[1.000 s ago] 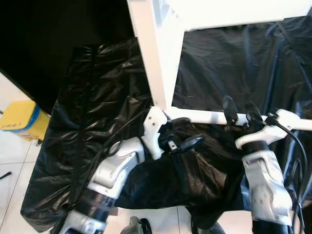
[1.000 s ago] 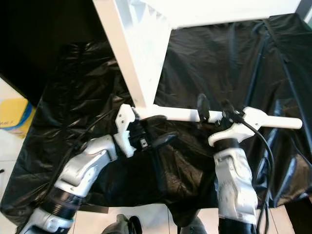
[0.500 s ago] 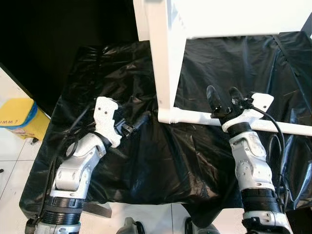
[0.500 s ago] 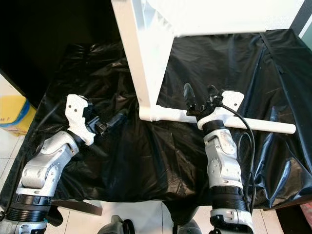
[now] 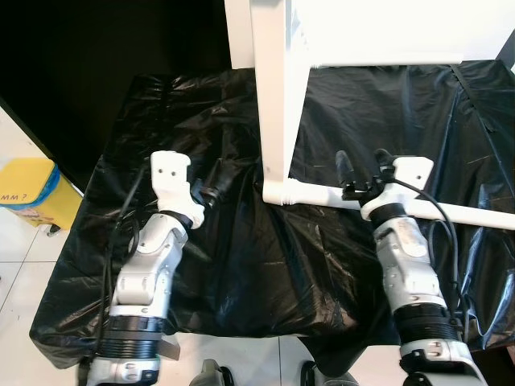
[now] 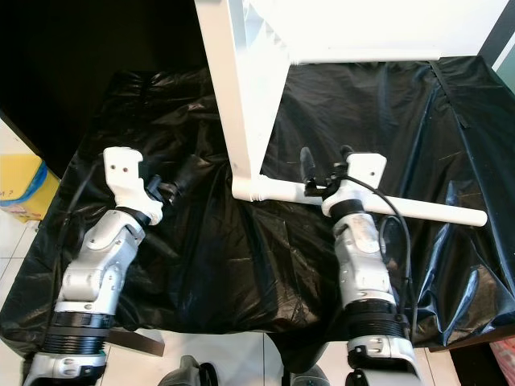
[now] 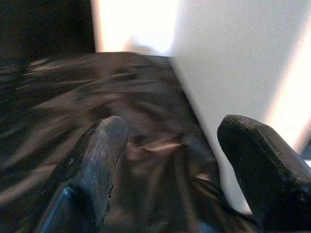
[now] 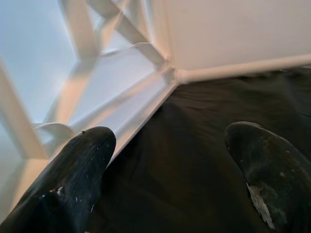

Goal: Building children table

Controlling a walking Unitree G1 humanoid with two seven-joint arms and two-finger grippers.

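The white children's table (image 5: 386,32) lies tipped on the black plastic sheet, with one flat leg (image 5: 278,96) pointing toward me. A round white leg (image 5: 322,195) lies across the sheet, its left end against the foot of that flat leg. My right gripper (image 5: 362,165) is open, its fingers (image 5: 344,165) standing just behind the round leg. In the right wrist view, that gripper (image 8: 170,145) faces the table's ribbed underside with nothing between its fingers. My left gripper (image 6: 173,181) is open over the sheet, a short way left of the flat leg. The left wrist view also shows this gripper (image 7: 180,145) empty.
The black plastic sheet (image 5: 241,265) covers the low work surface and hangs over its front edge. A yellow container (image 5: 28,193) stands on the white tiled floor at the left. Behind the sheet on the left it is dark. Cables run along both forearms.
My left gripper has pulled back to the left, away from the joint where the round leg meets the flat leg. The right gripper stays by the round leg. The camera has shifted.
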